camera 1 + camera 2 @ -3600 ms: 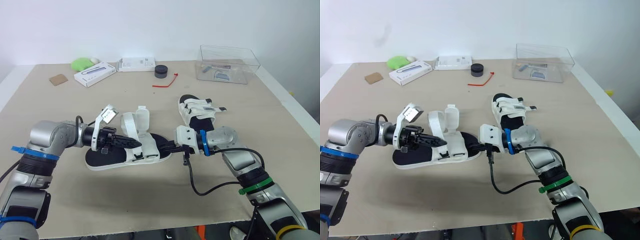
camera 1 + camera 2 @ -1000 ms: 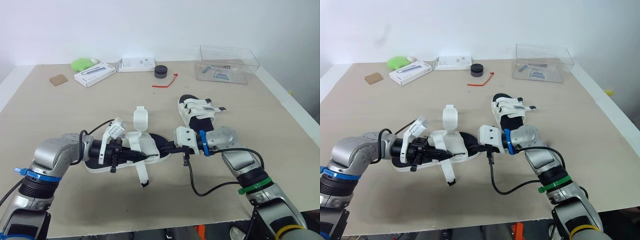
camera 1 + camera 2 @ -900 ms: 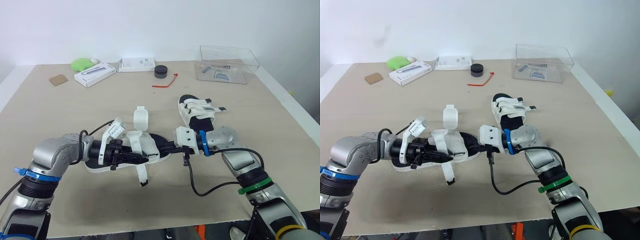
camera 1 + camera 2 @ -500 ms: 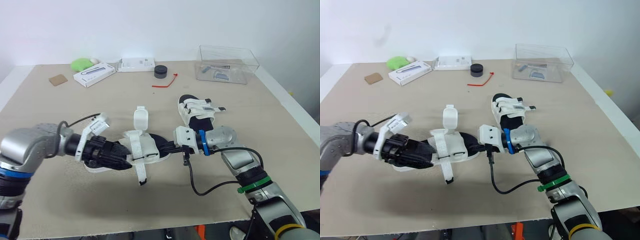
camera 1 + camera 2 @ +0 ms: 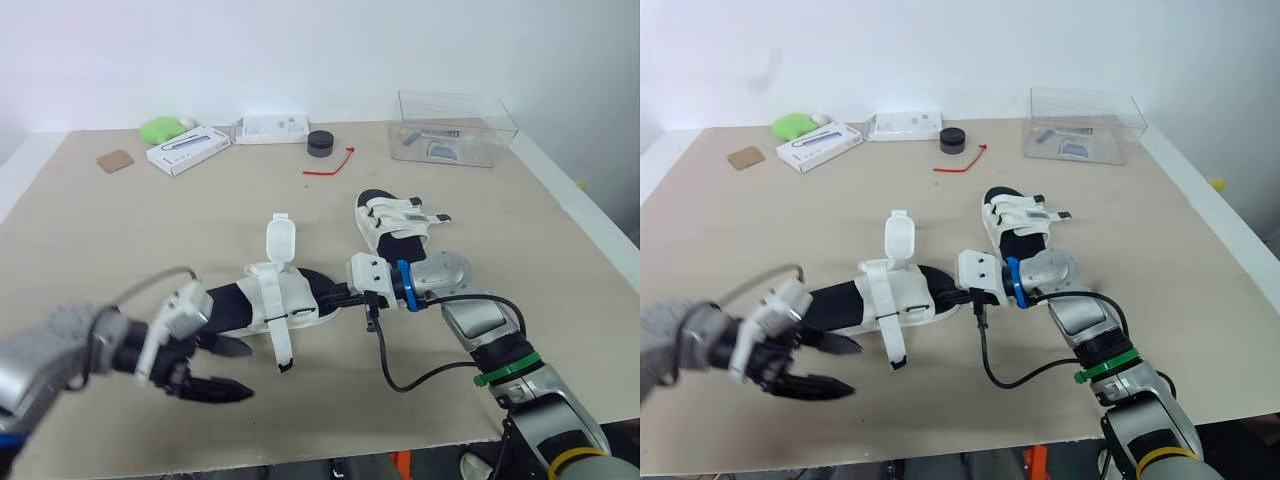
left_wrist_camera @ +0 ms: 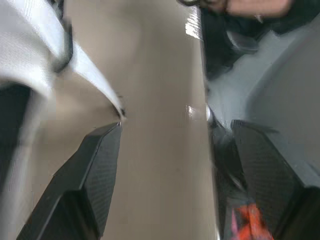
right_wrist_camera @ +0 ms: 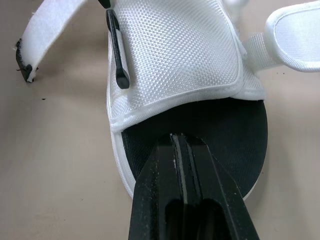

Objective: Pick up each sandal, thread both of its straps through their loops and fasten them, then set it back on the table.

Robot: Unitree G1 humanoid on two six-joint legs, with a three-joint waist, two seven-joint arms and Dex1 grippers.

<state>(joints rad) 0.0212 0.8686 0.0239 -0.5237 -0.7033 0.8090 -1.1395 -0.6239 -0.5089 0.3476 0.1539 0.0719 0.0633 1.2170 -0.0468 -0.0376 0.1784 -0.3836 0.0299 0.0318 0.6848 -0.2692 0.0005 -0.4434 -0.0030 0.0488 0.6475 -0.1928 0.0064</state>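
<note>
Presses closed right jaws onto the toe of the sandal, flat on the tabletop; hovers open left jaws near its heel end, beside the loose strap, long axis running left-right.

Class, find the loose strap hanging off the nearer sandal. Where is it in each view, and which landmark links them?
Left eye view: loose strap, below centre, trailing from the sandal toward the robot.
Right eye view: strap, left of centre.
Left wrist view: strap, slanting off the sandal.
Right wrist view: strap, beside the white upper, dark-tipped.
Shared landmark: the sandal's white upper.
</note>
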